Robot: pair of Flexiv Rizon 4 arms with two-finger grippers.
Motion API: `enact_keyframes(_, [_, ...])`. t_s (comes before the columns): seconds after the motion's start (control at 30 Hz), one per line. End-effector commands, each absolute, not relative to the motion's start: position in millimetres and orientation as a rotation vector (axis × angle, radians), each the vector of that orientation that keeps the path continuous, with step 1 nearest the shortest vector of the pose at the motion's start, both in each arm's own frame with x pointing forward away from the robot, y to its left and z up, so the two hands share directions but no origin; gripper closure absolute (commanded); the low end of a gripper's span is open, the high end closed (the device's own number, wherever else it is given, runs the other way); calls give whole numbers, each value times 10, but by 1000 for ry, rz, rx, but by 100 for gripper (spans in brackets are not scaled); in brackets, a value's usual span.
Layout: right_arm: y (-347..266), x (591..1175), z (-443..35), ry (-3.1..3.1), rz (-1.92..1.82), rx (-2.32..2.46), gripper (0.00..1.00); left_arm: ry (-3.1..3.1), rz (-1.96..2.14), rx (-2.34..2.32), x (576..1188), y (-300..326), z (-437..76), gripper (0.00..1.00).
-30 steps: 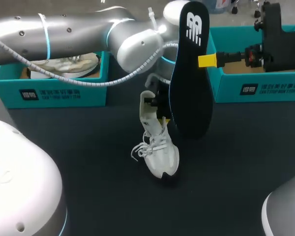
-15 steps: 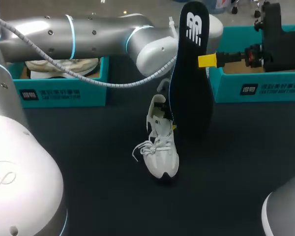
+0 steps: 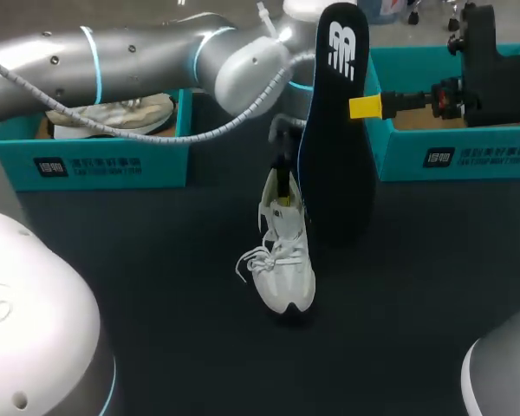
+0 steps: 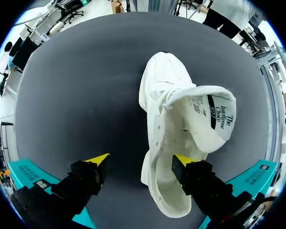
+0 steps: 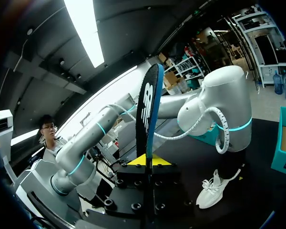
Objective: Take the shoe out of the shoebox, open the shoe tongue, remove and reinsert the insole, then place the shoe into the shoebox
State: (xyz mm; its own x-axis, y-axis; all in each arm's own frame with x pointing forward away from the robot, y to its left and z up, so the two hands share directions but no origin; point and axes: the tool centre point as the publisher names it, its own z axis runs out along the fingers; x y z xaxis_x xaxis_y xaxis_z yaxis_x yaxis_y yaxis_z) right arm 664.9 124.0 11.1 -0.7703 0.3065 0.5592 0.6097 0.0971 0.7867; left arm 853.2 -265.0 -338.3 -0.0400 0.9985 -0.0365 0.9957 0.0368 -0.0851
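Note:
A white shoe [image 3: 284,260] stands on the dark table with its toe toward the near edge. Its tongue [image 4: 207,117] is folded out over the laces. My left gripper [image 3: 282,192] hangs open over the shoe's heel. In the left wrist view my left gripper [image 4: 140,160] has one finger over the shoe's opening and the other outside it, above the table. My right gripper [image 3: 364,107] is shut on the black insole [image 3: 334,139], holding it upright just right of the shoe. The insole [image 5: 149,105] rises edge-on from between my right gripper's [image 5: 148,161] fingers, with the shoe [image 5: 213,188] beyond it.
A teal shoebox [image 3: 87,156] holding another pale shoe [image 3: 113,114] stands at the back left. A second teal shoebox [image 3: 468,152] stands at the back right, under my right arm. My left arm crosses above the left box.
My left gripper has opened and let go of the side of the shoe's collar. The shoe's heel shifted a little to the right and settled. The right arm and insole have stayed still.

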Motion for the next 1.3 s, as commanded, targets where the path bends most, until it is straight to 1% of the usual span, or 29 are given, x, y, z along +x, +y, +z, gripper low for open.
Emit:
enact_keyframes(0.03, [1265,6676,114,-2124,-1723,-913,100,-2330,283,-2209,8503,-2385,-3153,0])
enact_keyframes(0.27, [1265,6676,114,-2124,-1723,-913,100,-2304,568,-2311,8505,-2277,-2853,0])
enact_keyframes(0.67, [1265,6676,114,-2124,-1723,-913,100,-2304,568,-2311,8505,-2277,-2853,0])
enact_keyframes(0.73, [1265,6676,114,-2124,-1723,-913,100,-2407,649,-2280,8547,-2239,-2884,0])
enact_keyframes(0.8, [1265,6676,114,-2124,-1723,-913,100,-2484,763,-2253,8589,-2229,-2802,0])
enact_keyframes(1.3, [914,7461,291,-1915,-1621,-1097,100,-2732,1101,-2377,8621,-2032,-2024,0])
